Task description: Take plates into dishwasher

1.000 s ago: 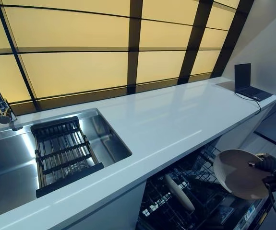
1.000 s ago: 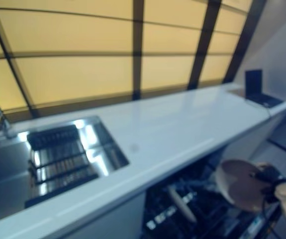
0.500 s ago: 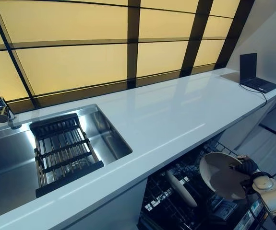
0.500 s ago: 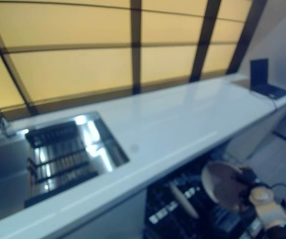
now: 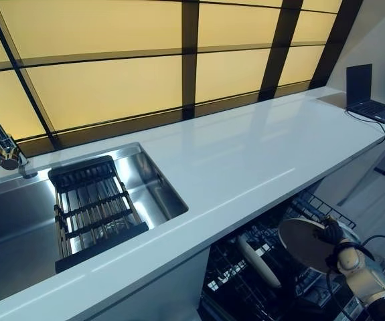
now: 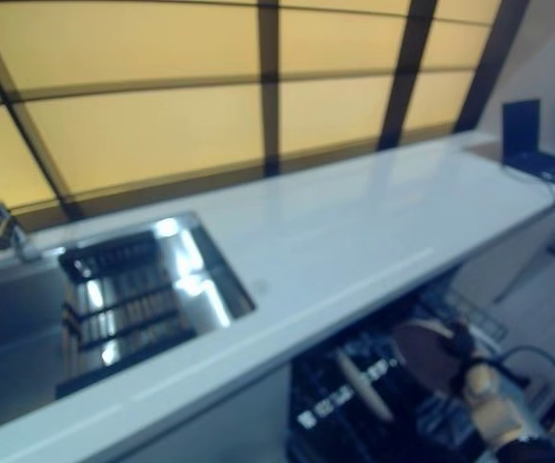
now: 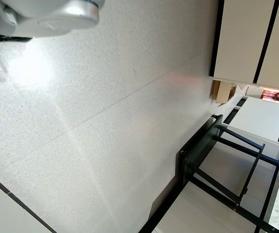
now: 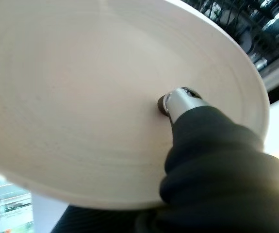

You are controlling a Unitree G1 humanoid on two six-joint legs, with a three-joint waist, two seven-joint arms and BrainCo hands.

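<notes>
The right hand point(image 5: 331, 233) has carried its pinched plate point(image 5: 304, 242) lower — just above the dishwasher rack point(image 5: 259, 281) (one plate point(image 5: 258, 262) already racked) — so slotting looks imminent.

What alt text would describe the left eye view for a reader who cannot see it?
The robot's right hand holds a pale plate over the open dishwasher rack, where another plate already stands, below a white counter with a steel sink.
</notes>
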